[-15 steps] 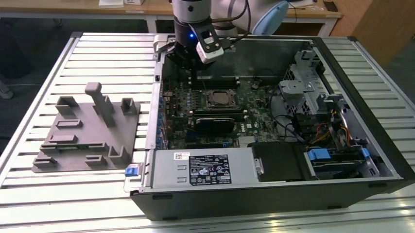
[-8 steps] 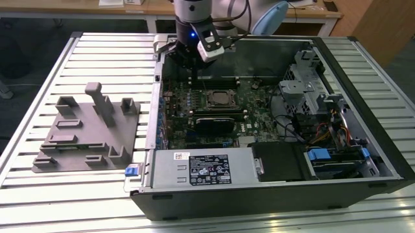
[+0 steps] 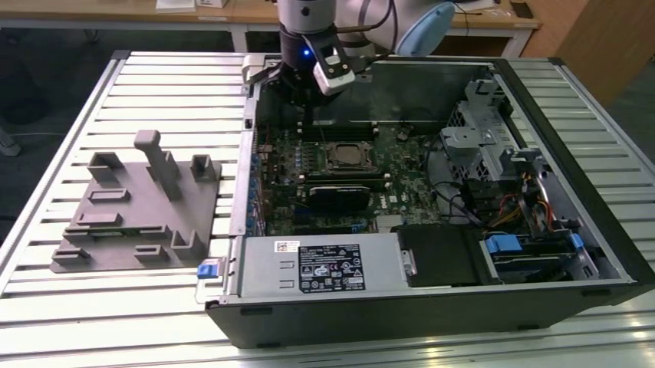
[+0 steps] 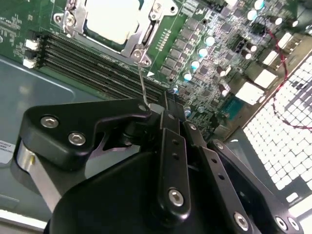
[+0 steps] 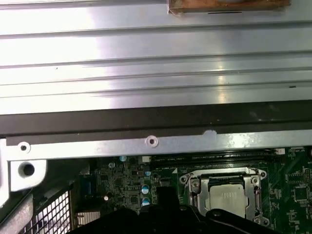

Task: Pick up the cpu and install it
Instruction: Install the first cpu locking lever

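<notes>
The cpu (image 5: pixel 228 199), a thin, light, rigid, fragile chip, sits inside its socket (image 5: pixel 225 195); best held by its edges. The gripper (image 3: pixel 307 86) hovers above; its fingers are shut on nothing.

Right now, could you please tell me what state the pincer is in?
Pincer: closed, holding nothing; it sits near the socket lever, above the motherboard.

Exterior view high, whole case (image 3: pixel 430 307); wrist views close, sharing socket (image 4: pixel 114 22).
</notes>
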`<state>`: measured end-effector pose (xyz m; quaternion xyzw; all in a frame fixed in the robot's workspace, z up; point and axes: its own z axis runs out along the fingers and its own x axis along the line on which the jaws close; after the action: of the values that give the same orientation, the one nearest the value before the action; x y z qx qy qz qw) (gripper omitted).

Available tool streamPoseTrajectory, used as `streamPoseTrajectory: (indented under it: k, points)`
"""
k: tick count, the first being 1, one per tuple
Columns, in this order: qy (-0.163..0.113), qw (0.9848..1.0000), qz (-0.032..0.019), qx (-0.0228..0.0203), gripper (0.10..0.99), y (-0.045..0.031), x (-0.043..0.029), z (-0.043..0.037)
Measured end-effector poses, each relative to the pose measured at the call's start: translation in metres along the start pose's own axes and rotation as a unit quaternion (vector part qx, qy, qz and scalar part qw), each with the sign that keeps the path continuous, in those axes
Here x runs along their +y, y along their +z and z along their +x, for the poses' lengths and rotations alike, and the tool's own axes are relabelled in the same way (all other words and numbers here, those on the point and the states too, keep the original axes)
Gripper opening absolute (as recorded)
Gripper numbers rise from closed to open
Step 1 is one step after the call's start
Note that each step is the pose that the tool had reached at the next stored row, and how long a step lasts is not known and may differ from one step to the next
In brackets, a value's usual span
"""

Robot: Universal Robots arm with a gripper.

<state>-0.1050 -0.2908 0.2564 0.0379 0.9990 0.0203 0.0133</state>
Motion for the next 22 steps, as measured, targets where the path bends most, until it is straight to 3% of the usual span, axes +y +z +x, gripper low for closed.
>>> streamPoseTrajectory:
  k: [19,21,22]
  points:
    - [0.0,1.0,-0.0001,0.0,0.106,0.0037,0.0037,-0.035]
    - [0.0,1.0,-0.0042,0.0004,0.106,0.0045,0.0036,-0.0363]
    - [0.0,0.9999,-0.0123,0.0008,0.106,0.0049,0.0034,-0.0367]
